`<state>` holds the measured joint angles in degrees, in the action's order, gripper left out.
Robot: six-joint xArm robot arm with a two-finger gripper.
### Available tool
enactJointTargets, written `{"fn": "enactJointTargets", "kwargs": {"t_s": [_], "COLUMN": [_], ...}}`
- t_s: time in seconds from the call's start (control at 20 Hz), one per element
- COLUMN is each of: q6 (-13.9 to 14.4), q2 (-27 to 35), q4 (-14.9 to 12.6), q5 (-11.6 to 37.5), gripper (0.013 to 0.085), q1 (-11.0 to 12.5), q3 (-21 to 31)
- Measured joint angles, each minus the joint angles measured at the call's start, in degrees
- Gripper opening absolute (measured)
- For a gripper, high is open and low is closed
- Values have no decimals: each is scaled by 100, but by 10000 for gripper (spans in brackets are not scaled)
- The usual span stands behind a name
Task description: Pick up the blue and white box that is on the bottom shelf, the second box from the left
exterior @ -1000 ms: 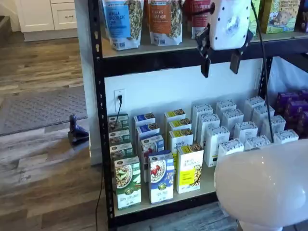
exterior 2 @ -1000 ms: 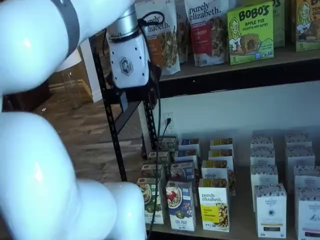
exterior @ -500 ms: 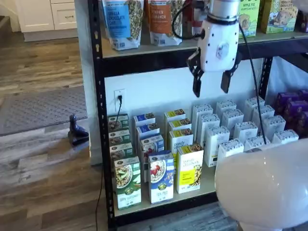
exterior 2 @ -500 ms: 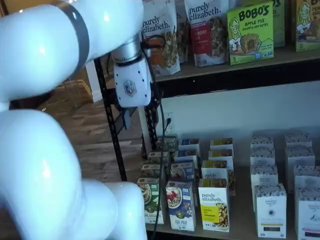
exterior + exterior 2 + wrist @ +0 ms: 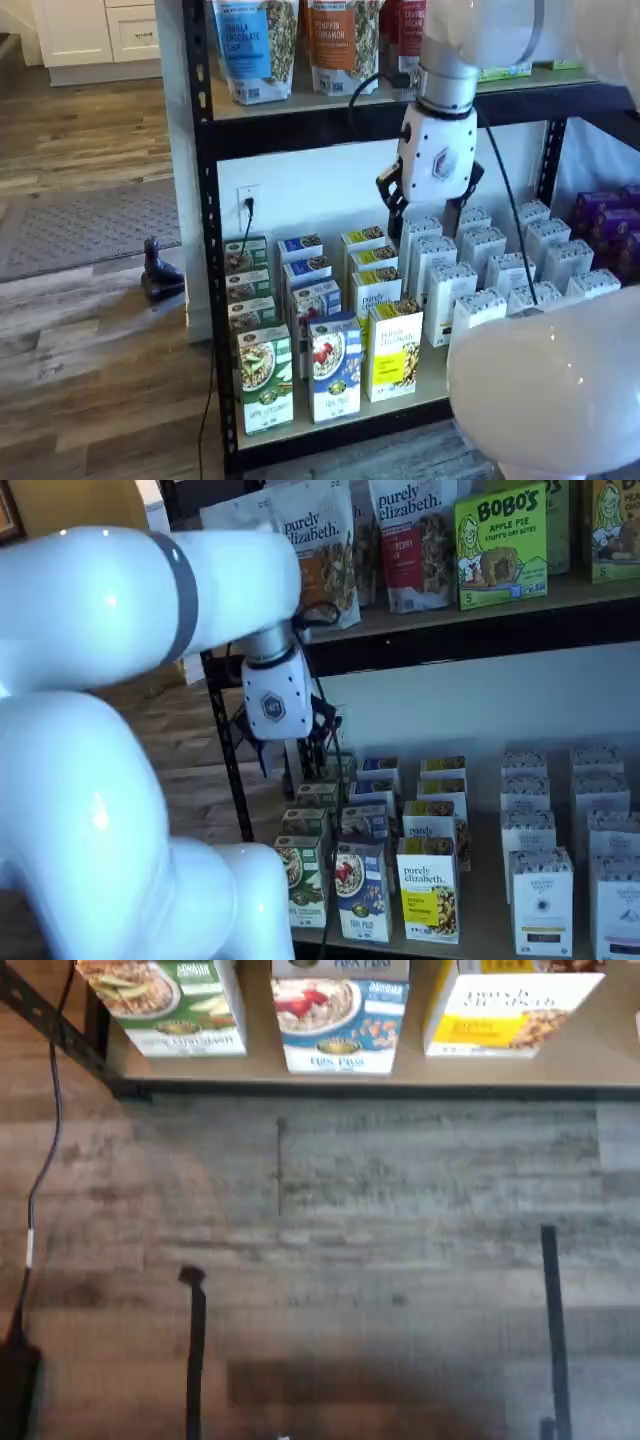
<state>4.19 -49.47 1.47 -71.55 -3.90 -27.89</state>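
The blue and white box (image 5: pixel 335 368) stands upright at the front of the bottom shelf (image 5: pixel 432 386), between a green-and-white carton (image 5: pixel 265 380) and a yellow carton (image 5: pixel 395 350). It also shows in a shelf view (image 5: pixel 362 890) and in the wrist view (image 5: pixel 340 1015). My gripper (image 5: pixel 425 220) hangs in front of the shelf's back rows, above and right of the box and well clear of it. A gap shows between its black fingers, so it is open and empty. In a shelf view (image 5: pixel 285 750) its fingers show below the white body.
More rows of cartons stand behind the front three, with white boxes (image 5: pixel 480 265) and purple boxes (image 5: pixel 610 225) to the right. Granola bags (image 5: pixel 250 45) sit on the upper board. A black cord (image 5: pixel 245 235) hangs from a wall outlet. The arm's white base (image 5: pixel 550 390) fills the lower right.
The gripper has come down from the level of the upper board to just above the bottom shelf's back rows and shifted a little left. The boxes have not moved.
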Motion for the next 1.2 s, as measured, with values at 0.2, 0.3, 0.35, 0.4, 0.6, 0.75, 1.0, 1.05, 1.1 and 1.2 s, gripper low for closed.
{"fn": "enactJointTargets", "kwargs": {"t_s": [0.2,0.3,0.35,0.4,0.6,0.75,1.0,1.05,1.1,1.2], "q6": [142,354,375,389,483,391,202,189,189,145], "q2": [111,278,356,440,721,934,1278,1348,1422,1558], "q4": [-106,-334,-343,-344,-498,-463,-332,-330,-335,-283], "q5": [707,882,954,1022,1379,1602,1958,2036,2111,2280], "gripper": [850,850,850,850,850,850,850,850,850,850], "q1": [-115,-227,-241,-249,-249,-163,-40,-29,-24,-13], "q3": [367,433,457,479,582,611,626,626,625,629]}}
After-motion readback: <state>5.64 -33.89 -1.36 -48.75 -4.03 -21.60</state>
